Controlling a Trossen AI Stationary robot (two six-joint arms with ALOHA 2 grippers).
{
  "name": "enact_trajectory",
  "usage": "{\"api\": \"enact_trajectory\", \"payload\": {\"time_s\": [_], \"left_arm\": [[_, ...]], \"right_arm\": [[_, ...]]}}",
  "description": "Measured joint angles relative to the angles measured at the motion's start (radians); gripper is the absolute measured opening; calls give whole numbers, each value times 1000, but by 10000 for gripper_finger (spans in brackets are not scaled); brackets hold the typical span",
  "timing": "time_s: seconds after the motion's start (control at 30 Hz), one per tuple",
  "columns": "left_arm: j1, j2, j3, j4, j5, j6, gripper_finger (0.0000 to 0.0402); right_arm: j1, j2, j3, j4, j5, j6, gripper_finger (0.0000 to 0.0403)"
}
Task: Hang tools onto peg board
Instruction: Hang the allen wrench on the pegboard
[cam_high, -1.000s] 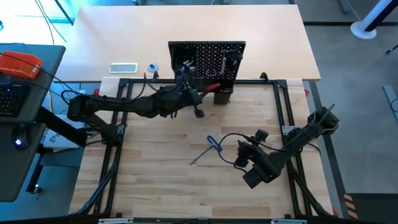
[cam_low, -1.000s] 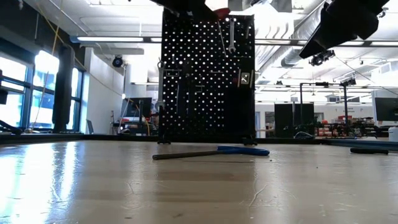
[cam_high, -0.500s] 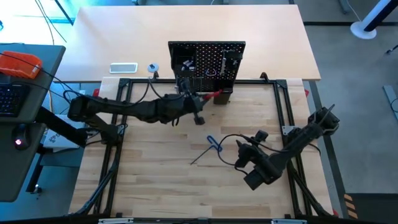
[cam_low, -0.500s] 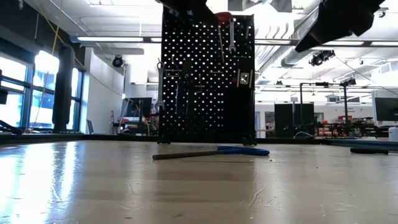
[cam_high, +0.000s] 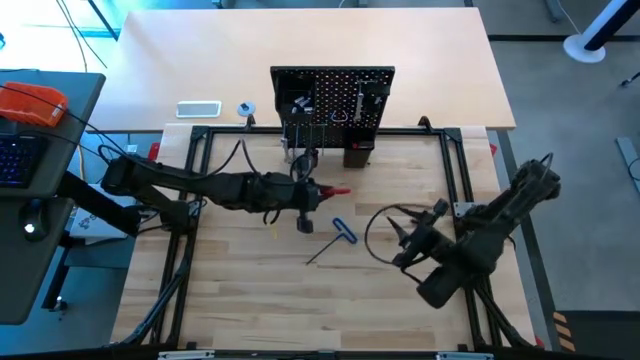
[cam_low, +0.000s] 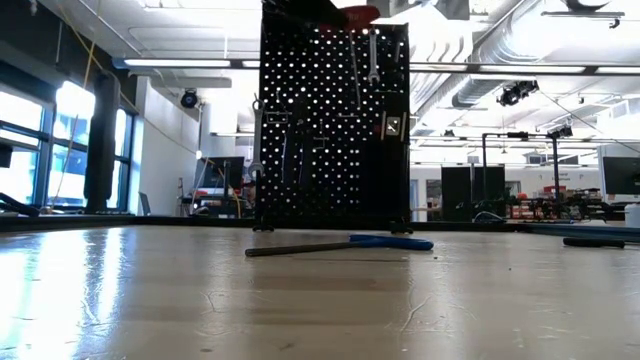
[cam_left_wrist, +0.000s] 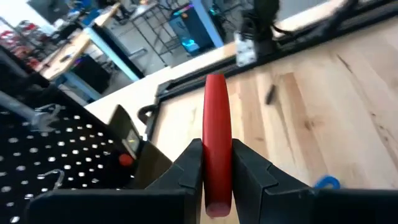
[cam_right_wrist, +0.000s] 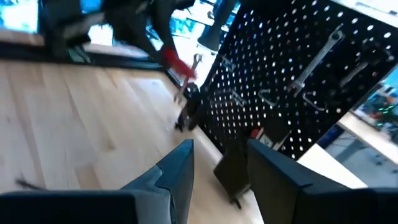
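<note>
Left jaws (cam_left_wrist: 217, 171) clamp 1 red-handled screwdriver (cam_left_wrist: 216, 140); right jaws (cam_right_wrist: 217, 165) apart, empty.

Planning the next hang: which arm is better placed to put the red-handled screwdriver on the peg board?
Left. Its claw is shut on the red-handled screwdriver, just in front of the peg board. The right claw is open and empty, farther from the board.

Bright overhead lights w/ glare, wrist views blurred

Tall windows (cam_low: 25, 140), ceiling strip lights (cam_low: 185, 63), possibly shelving (cam_low: 520, 205)
</note>
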Motion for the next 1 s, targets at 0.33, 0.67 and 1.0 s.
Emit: {"api": "enact_trajectory", "payload": {"time_s": [0.33, 0.67, 1.0], "left_arm": [[-35, -1, 0, -35, 45, 3, 43], [-45, -1, 0, -58, 105, -2, 43], [-45, -1, 0, -53, 122, 0, 43]], "right_arm": [[-130, -155, 4, 603, -352, -774, 140], [-338, -182, 4, 744, -753, -964, 140], [-430, -74, 4, 771, -844, -1018, 140]]}}
